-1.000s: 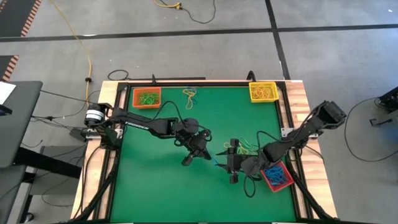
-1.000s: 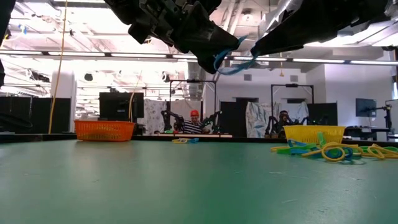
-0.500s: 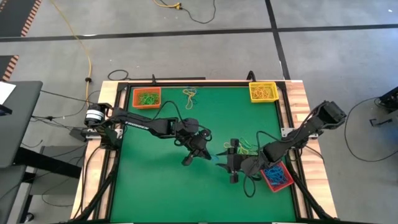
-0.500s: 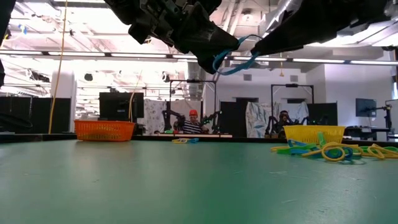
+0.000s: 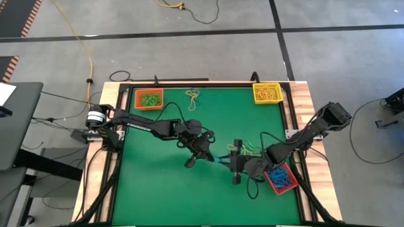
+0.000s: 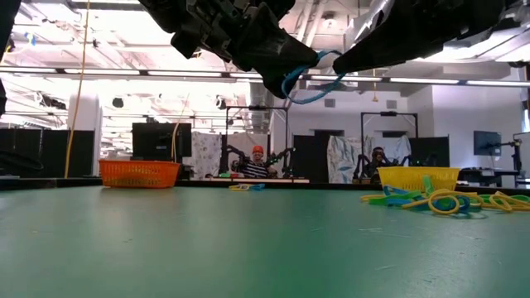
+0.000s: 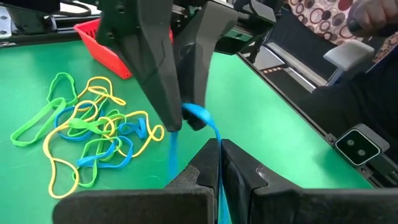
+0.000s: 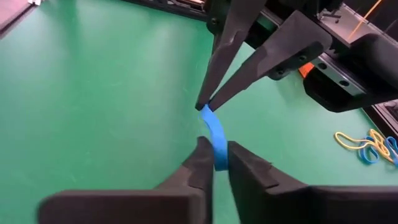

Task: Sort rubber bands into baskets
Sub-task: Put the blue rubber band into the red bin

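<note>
Above the table's (image 5: 164, 183) middle, the left gripper (image 5: 213, 157) pinches one blue rubber band (image 8: 214, 133) and the right gripper is closing on it. It stretches between them, with a loose pile of bands (image 7: 87, 134) lying near the red basket (image 5: 281, 179)

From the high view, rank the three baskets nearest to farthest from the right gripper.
From the right gripper, mid-table:
1. Red basket, just beside it at the table's right edge.
2. Yellow basket, far right corner.
3. Orange basket, far left corner.

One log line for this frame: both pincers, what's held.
left pincer: shut on blue rubber band | right pincer: closing on same band | band: in air between both | red basket: by right arm
</note>
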